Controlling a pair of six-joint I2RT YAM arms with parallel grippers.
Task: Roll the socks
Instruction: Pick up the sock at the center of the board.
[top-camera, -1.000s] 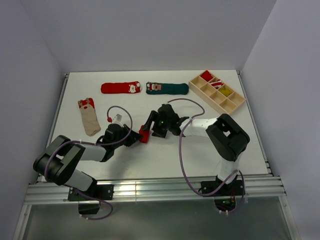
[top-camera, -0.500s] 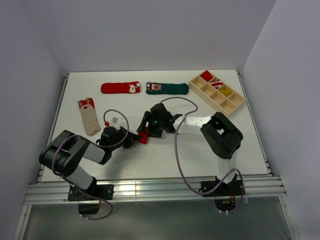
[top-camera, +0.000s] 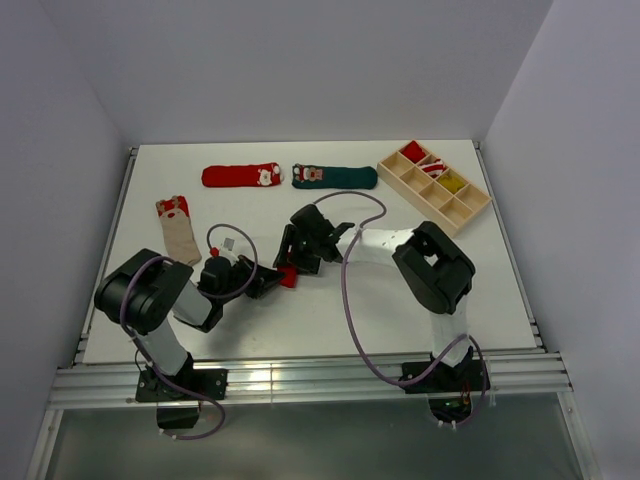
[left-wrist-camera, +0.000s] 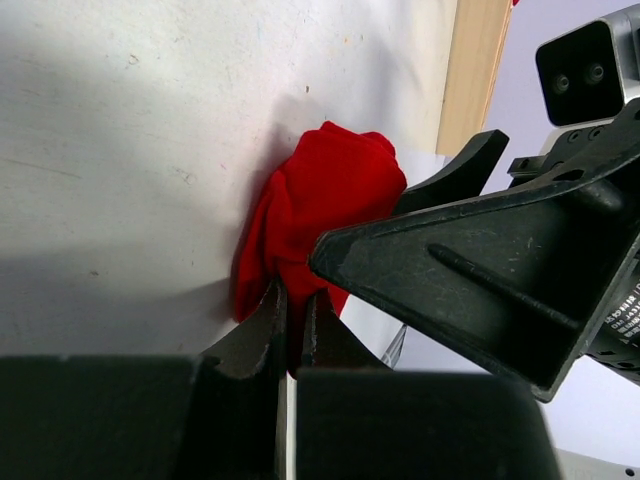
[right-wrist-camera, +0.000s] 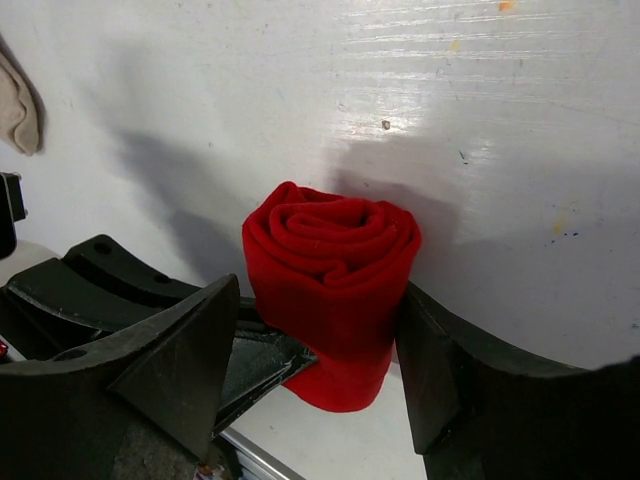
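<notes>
My left gripper (left-wrist-camera: 293, 318) pinches the rolled red sock (right-wrist-camera: 330, 265) from nine o'clock. My right gripper (right-wrist-camera: 320, 295) straddles it from one o'clock; whether it grips, I cannot tell.

Right pincer (right-wrist-camera: 322, 350) closer around rolled sock (right-wrist-camera: 335, 262)

White matte tabletop (top-camera: 330, 320), boxed in by plain pale grey walls (top-camera: 300, 70) left, back, right. Aluminium extrusion rail (top-camera: 300, 378) along near edge. Even light.
</notes>
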